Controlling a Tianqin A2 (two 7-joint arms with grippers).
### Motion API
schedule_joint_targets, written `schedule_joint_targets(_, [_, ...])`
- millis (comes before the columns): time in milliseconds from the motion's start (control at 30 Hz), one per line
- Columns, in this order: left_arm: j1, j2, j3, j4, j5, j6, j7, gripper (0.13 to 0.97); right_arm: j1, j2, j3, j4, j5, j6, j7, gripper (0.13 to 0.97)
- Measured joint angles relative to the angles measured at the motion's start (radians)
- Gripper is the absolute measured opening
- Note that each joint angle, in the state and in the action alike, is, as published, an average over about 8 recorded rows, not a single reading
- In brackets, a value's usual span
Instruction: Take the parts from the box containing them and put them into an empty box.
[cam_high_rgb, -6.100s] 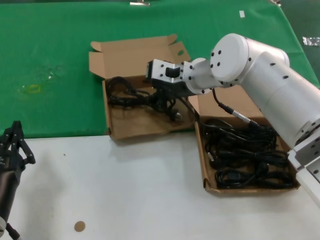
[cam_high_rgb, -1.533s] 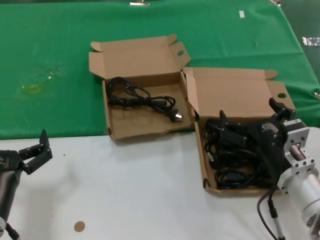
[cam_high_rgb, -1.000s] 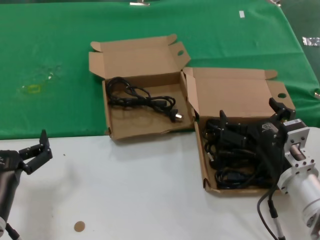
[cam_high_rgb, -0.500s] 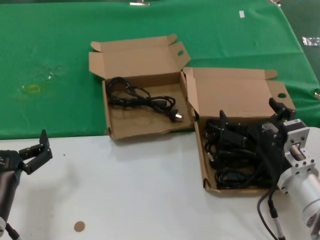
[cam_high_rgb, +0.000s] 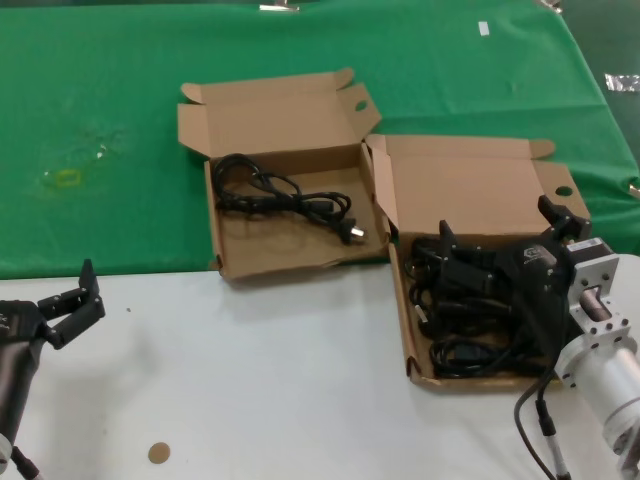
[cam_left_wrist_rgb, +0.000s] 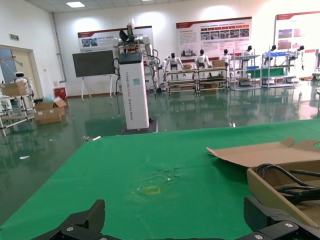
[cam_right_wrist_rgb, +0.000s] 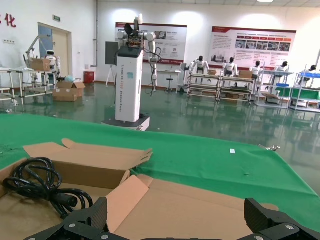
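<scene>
Table: white worktop (cam_high_rgb: 280, 390) at the near side, green cloth (cam_high_rgb: 120, 110) behind it, both boxes straddling the seam.
Full box (cam_high_rgb: 470, 190): on the robot's right, lid folded back, tray packed with a tangled heap of cables (cam_high_rgb: 470, 330).
Other box (cam_high_rgb: 265, 250): just left of the full one and touching it, lid up, one coiled cable (cam_high_rgb: 285, 200) already lying in it.
Right gripper (cam_high_rgb: 495, 265): low over the heap, jaws spread wide, holding nothing.
Left gripper (cam_high_rgb: 65, 305): parked over the white worktop at the near left, jaws apart and empty.
Handling, as I judge it: the cables look light, limp and rubbery, so one will sag and may drag its neighbours along.
Where to grip: probably a bunched loop on top of the heap, not a plug.
</scene>
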Motion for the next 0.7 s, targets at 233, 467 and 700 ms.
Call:
schedule_joint_targets(233, [0.000,0.000,0.000,0.000,0.000,0.000,0.000,0.966,0.000,0.000,0.000,0.000,0.000,0.000,0.000,0.966])
schedule_joint_targets(467, [0.000,0.000,0.000,0.000,0.000,0.000,0.000,0.966,0.000,0.000,0.000,0.000,0.000,0.000,0.000,0.966])
schedule_joint_targets(700, [0.000,0.000,0.000,0.000,0.000,0.000,0.000,0.966,0.000,0.000,0.000,0.000,0.000,0.000,0.000,0.966])
